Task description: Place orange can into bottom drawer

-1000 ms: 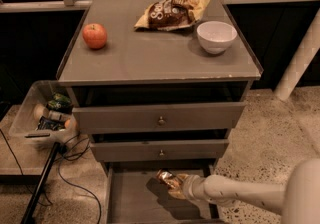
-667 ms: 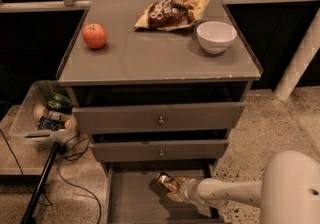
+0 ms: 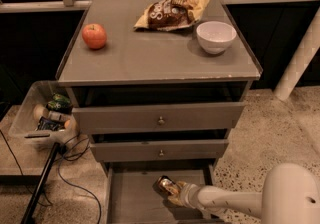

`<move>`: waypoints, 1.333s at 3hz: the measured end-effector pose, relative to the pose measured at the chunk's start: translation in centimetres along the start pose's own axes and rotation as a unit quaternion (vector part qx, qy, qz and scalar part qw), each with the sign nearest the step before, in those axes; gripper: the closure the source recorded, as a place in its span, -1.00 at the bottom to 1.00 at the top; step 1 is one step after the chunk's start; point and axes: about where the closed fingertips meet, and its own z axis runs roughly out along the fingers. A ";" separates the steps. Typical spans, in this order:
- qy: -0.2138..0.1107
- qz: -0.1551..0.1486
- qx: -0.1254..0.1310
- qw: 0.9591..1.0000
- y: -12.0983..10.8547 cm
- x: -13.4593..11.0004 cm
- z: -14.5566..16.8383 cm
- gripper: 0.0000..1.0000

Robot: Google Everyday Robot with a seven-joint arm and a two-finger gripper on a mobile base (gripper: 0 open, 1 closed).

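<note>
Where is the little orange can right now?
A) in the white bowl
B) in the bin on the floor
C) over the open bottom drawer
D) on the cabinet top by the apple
C: the can is held in the gripper, over the floor of the open bottom drawer.

White rounded arm [image 3: 230,202], bulbous elbow [image 3: 292,195], pale claw [image 3: 173,193] inside the bottom drawer [image 3: 132,200]
</note>
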 end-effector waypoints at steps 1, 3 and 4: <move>-0.041 0.003 0.005 0.999 -0.5 1.3 0.4 1.00; -0.052 0.016 -0.012 0.998 -0.4 1.7 -0.2 0.65; -0.052 0.016 -0.012 0.998 -0.4 1.7 -0.2 0.18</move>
